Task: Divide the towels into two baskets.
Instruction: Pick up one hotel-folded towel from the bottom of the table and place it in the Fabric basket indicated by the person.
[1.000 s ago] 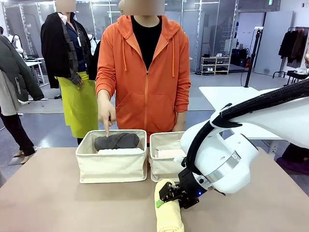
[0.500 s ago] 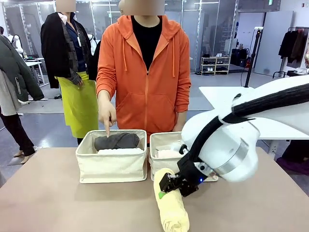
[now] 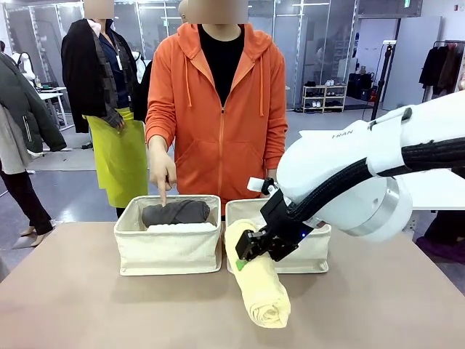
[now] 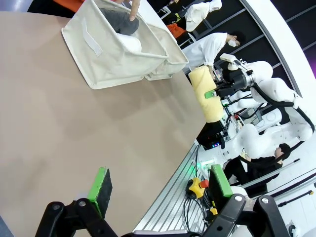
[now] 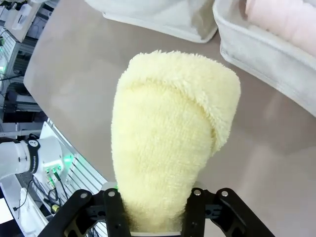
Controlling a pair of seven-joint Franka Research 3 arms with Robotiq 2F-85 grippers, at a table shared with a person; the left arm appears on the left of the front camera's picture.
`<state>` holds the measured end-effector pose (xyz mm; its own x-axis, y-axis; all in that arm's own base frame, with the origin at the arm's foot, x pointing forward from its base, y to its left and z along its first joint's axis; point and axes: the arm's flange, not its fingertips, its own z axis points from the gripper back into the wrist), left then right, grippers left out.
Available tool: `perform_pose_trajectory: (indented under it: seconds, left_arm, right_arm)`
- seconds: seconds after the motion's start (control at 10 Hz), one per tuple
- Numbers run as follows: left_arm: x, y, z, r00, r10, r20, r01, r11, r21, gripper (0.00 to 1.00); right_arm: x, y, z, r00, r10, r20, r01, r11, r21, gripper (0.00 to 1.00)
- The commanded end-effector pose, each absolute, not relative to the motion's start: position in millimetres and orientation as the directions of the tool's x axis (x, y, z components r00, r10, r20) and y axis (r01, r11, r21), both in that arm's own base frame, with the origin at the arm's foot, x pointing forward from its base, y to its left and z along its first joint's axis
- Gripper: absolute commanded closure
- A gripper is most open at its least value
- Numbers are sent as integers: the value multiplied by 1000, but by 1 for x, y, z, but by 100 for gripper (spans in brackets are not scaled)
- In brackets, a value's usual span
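Pointing into the left basket, a person's hand hovered over a grey towel lying on a white towel. Right of it, the right gripper held the yellow towel clamped, lifted off the table before the right basket, which held a pink towel. The left gripper hung spread wide, holding nothing.

Right arm: white rounded shell, silver ring joint, black corrugated cable above the black end effector with green pads; blue indicator light behind it.
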<state>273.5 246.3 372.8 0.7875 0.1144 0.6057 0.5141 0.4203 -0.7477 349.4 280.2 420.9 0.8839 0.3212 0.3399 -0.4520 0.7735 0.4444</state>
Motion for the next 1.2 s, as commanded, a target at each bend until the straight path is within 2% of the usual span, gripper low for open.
perform_pose_trajectory:
  seconds: [0.0, 0.3, 0.4, 0.5, 0.6, 0.7, 1.0, 1.1]
  left_arm:
    - [272, 247, 377, 789, 125, 601, 505, 425, -751, 0]
    - [272, 247, 377, 789, 125, 601, 505, 425, -751, 0]
    - [272, 247, 377, 789, 125, 601, 505, 425, -751, 0]
    - [272, 247, 377, 789, 125, 601, 505, 425, -751, 0]
    - [272, 247, 377, 789, 125, 601, 505, 425, -751, 0]
    - [272, 247, 377, 789, 125, 601, 505, 425, -751, 0]
    - [272, 247, 377, 789, 125, 601, 505, 425, -751, 0]
    - [272, 247, 377, 789, 125, 601, 505, 425, -751, 0]
  right_arm:
    - [352, 279, 403, 898, 307, 315, -427, 779, 459, 83]
    - [352, 279, 403, 898, 307, 315, -427, 779, 459, 83]
    - [354, 273, 399, 904, 312, 293, -419, 786, 455, 63]
    - [366, 294, 426, 786, 508, 353, -617, 691, 378, 63]
    - [374, 319, 456, 648, 672, 360, -762, 581, 287, 63]
    - [382, 342, 485, 526, 776, 348, -850, 477, 222, 63]
    - [419, 416, 537, 260, 946, 193, -965, 258, 34, 63]
    - [430, 447, 543, 106, 985, 134, -993, 113, -46, 63]
